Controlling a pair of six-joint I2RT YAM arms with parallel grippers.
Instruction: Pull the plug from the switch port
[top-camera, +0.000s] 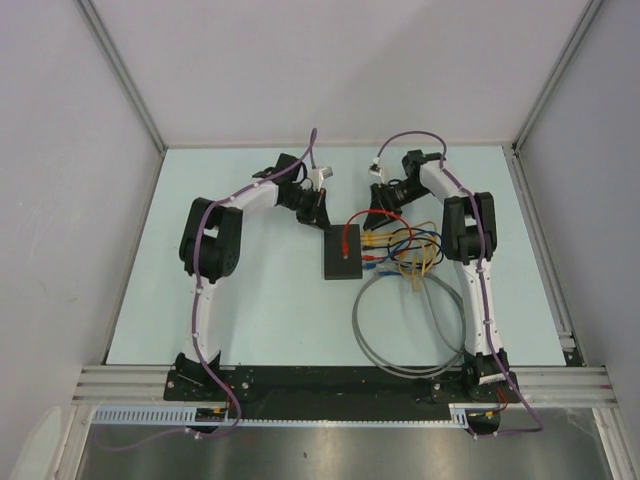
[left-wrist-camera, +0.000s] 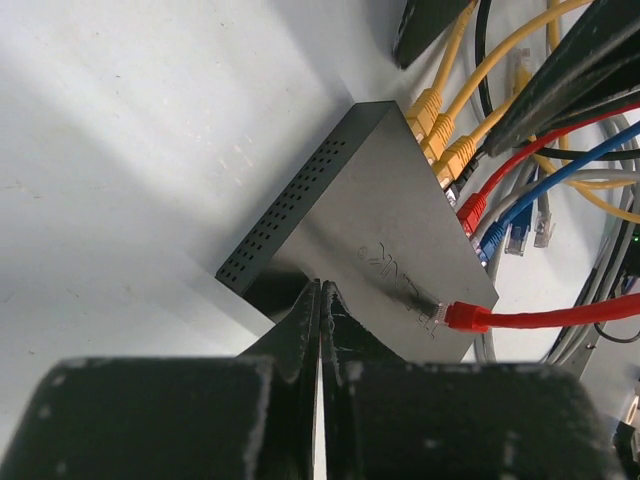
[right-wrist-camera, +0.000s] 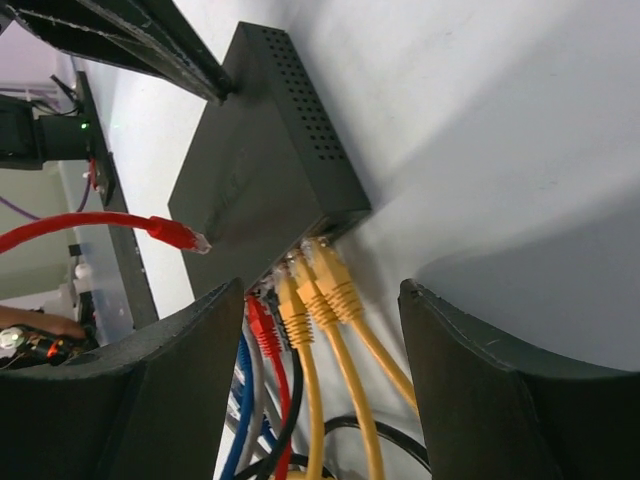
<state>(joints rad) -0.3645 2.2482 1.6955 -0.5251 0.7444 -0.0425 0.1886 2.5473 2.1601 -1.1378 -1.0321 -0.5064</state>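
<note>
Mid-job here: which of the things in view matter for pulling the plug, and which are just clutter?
Job:
- switch
- yellow plugs seated in its ports
- right gripper, open, straddling those plugs
- left gripper, shut, at the switch's corner

Lying about:
- loose red cable, its plug resting on the switch's top
- grey cable loop; I cannot tell where its end goes

**Switch: port edge jammed, 9 o'clock wide open**

Top view, clock around the switch: 3 o'clock is a tangle of patch cables, with a grey cable loop at 5. A loose red plug lies on the lid. From 7 to 9 it's just bare table. The left gripper, pinched closed, blocks 11. The right gripper gapes at 1, straddling the yellow plugs.
</note>
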